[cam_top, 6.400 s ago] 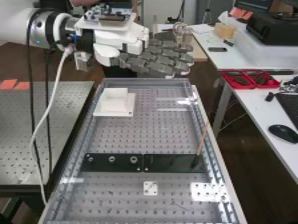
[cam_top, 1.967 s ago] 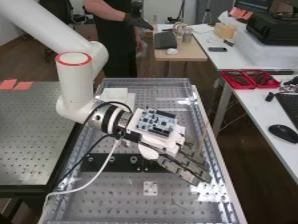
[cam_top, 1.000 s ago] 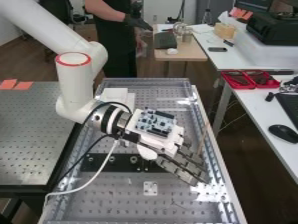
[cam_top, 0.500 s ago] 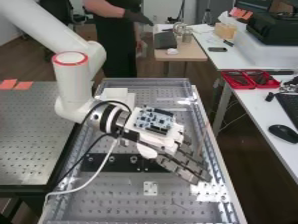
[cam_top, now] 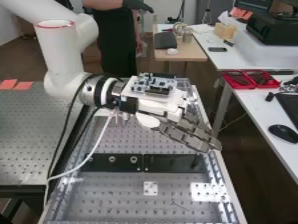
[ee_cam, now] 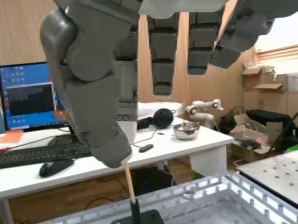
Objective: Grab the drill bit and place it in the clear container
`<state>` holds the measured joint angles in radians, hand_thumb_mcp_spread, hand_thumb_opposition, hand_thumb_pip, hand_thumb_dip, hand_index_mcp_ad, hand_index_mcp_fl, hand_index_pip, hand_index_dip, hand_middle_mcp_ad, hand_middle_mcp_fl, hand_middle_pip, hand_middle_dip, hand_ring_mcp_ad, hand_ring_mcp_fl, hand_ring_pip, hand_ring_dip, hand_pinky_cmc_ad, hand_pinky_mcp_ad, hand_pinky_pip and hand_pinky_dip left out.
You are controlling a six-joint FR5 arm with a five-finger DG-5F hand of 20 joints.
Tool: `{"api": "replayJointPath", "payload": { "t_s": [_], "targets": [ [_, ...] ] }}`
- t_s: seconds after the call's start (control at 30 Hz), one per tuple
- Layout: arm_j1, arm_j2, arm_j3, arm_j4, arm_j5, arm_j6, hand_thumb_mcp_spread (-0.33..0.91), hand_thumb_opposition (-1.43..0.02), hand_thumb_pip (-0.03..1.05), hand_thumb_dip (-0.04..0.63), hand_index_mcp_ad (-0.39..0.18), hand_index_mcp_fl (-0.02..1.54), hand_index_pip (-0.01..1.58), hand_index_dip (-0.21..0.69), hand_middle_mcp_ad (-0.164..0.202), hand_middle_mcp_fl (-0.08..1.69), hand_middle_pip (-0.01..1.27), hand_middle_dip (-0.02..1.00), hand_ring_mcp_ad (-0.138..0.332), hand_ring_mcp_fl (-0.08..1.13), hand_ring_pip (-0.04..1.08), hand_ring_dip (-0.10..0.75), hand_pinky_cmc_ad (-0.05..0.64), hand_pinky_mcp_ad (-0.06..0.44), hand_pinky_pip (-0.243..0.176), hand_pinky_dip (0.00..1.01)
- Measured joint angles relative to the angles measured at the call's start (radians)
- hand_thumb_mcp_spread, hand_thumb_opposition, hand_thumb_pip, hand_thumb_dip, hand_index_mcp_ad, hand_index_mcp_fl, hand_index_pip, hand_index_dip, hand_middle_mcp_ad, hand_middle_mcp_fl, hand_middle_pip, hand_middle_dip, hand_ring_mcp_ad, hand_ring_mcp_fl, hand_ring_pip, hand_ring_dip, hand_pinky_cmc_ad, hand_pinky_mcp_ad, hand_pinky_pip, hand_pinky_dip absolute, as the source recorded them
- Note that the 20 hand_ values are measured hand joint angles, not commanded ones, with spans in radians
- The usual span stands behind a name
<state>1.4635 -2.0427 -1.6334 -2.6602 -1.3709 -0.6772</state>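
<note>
Wrist view, slender drill bit (ee_cam: 130, 185) just beneath the hand (cam_top: 171, 114), its opening and hold unclear

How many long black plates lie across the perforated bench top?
2, end to end: one toward the high view's left, bearing round fittings; the other to its right. The hand covers part of the surface beyond, so more may be hidden.

One robot hand (cam_top: 189, 132), two black plates (cam_top: 174, 163), two red trays (cam_top: 237, 85), one mouse (cam_top: 283, 132)
</note>
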Motion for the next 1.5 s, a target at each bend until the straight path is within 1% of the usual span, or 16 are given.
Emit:
{"api": "replayJointPath", "payload": {
  "t_s": [0.1, 0.17, 0.37, 0.4, 0.43, 0.47, 0.5, 0.53, 0.63, 0.73, 0.77, 0.87, 1.3, 1.37, 1.47, 1.5],
  "targets": [
    [0.006, 0.022, -0.007, 0.003, -0.004, -0.017, 0.68, -0.94, 0.45, 0.300, -0.098, 0.72, 1.13, 0.361, 0.091, 0.39, 0.13, 0.22, 0.182, 0.16, 0.11, 0.023, 0.328, 0.157, -0.045, 0.15],
    [0.008, 0.022, -0.007, 0.003, 0.000, -0.020, 0.68, -0.94, 0.44, 0.300, -0.098, 0.72, 1.13, 0.361, 0.091, 0.41, 0.13, 0.22, 0.178, 0.16, 0.11, 0.023, 0.340, 0.157, -0.049, 0.15],
    [0.009, -0.014, -0.003, -0.011, 0.020, -0.007, 0.68, -0.96, 0.45, 0.300, -0.098, 0.70, 1.13, 0.365, 0.091, 0.41, 0.13, 0.23, 0.178, 0.16, 0.11, 0.023, 0.342, 0.157, -0.049, 0.15],
    [0.008, -0.026, -0.001, -0.014, 0.024, -0.006, 0.65, -0.96, 0.45, 0.302, -0.101, 0.69, 1.13, 0.370, 0.091, 0.40, 0.13, 0.22, 0.178, 0.16, 0.11, 0.023, 0.342, 0.157, -0.049, 0.15],
    [0.008, -0.036, 0.001, -0.017, 0.028, -0.004, 0.65, -0.95, 0.47, 0.298, -0.101, 0.66, 1.14, 0.380, 0.091, 0.39, 0.13, 0.22, 0.178, 0.16, 0.11, 0.023, 0.342, 0.157, -0.049, 0.15],
    [0.008, -0.043, 0.003, -0.019, 0.031, -0.002, 0.63, -0.95, 0.49, 0.298, -0.101, 0.57, 1.14, 0.380, 0.091, 0.39, 0.13, 0.23, 0.178, 0.16, 0.11, 0.023, 0.342, 0.157, -0.049, 0.15],
    [0.007, -0.052, 0.006, -0.021, 0.035, 0.002, 0.61, -0.95, 0.51, 0.298, -0.099, 0.46, 1.10, 0.380, 0.091, 0.40, 0.13, 0.23, 0.178, 0.15, 0.11, 0.023, 0.342, 0.157, -0.049, 0.15],
    [0.006, -0.062, 0.008, -0.024, 0.039, 0.007, 0.60, -0.94, 0.53, 0.298, -0.099, 0.44, 1.09, 0.380, 0.091, 0.37, 0.13, 0.23, 0.178, 0.15, 0.11, 0.023, 0.342, 0.157, -0.049, 0.15],
    [0.003, -0.080, 0.013, -0.028, 0.047, 0.016, 0.58, -0.93, 0.53, 0.302, -0.099, 0.43, 1.08, 0.380, 0.091, 0.38, 0.13, 0.23, 0.182, 0.14, 0.11, 0.023, 0.342, 0.157, -0.051, 0.15],
    [0.001, -0.089, 0.016, -0.030, 0.056, 0.024, 0.56, -0.91, 0.56, 0.298, -0.101, 0.34, 1.05, 0.380, 0.089, 0.34, 0.13, 0.23, 0.183, 0.13, 0.11, 0.023, 0.340, 0.157, -0.051, 0.15],
    [0.001, -0.090, 0.016, -0.030, 0.057, 0.025, 0.56, -0.91, 0.56, 0.298, -0.099, 0.34, 1.04, 0.380, 0.093, 0.34, 0.13, 0.23, 0.182, 0.11, 0.11, 0.023, 0.340, 0.157, -0.051, 0.15],
    [0.001, -0.094, 0.016, -0.030, 0.063, 0.031, 0.53, -0.90, 0.56, 0.298, -0.099, 0.34, 1.04, 0.380, 0.089, 0.34, 0.13, 0.23, 0.183, 0.11, 0.11, 0.023, 0.342, 0.161, -0.047, 0.15],
    [0.001, -0.126, 0.027, -0.040, 0.051, 0.049, 0.53, -0.90, 0.56, 0.298, -0.099, 0.34, 1.08, 0.368, 0.089, 0.34, 0.13, 0.23, 0.183, 0.11, 0.11, 0.023, 0.340, 0.157, -0.047, 0.15],
    [0.001, -0.128, 0.027, -0.040, 0.050, 0.049, 0.53, -0.90, 0.56, 0.298, -0.099, 0.37, 1.08, 0.368, 0.089, 0.34, 0.13, 0.23, 0.183, 0.11, 0.11, 0.023, 0.340, 0.161, -0.047, 0.15],
    [0.000, -0.130, 0.029, -0.040, 0.047, 0.049, 0.53, -0.90, 0.56, 0.298, -0.108, 0.38, 1.09, 0.360, 0.086, 0.34, 0.13, 0.23, 0.183, 0.11, 0.11, 0.023, 0.340, 0.157, -0.045, 0.15],
    [-0.001, -0.130, 0.029, -0.041, 0.051, 0.049, 0.53, -0.90, 0.56, 0.298, -0.101, 0.38, 1.09, 0.360, 0.089, 0.34, 0.13, 0.23, 0.183, 0.11, 0.11, 0.023, 0.340, 0.157, -0.045, 0.15]
  ]
}}
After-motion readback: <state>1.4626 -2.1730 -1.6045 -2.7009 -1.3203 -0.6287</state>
